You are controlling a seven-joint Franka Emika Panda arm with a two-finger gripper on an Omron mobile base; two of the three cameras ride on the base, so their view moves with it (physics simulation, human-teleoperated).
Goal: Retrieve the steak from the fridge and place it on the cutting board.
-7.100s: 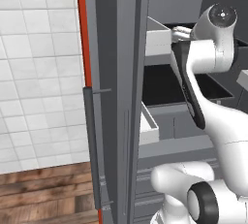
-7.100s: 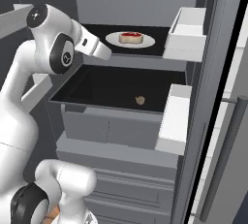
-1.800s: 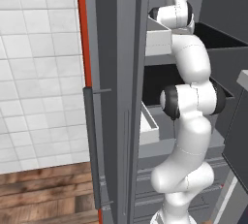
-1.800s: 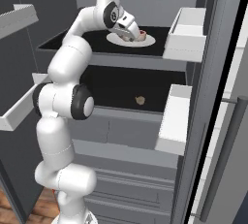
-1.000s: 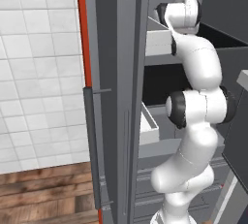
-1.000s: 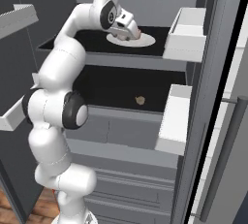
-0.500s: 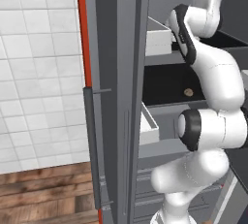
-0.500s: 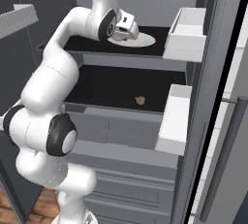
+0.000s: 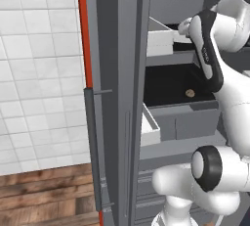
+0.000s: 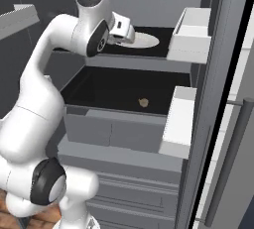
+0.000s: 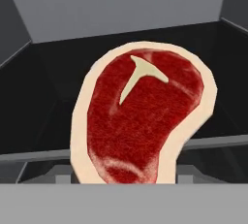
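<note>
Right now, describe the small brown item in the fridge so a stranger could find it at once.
Look into the open grey fridge and find the lower black shelf, below the one with the white plate. The small brown round item lies alone near that shelf's front, far smaller and duller than the red steak.

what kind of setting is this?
Likely a simulated kitchen: an open grey fridge with dark shelves, a raw steak filling the hand view, white wall tiles and wood flooring beside it.
</note>
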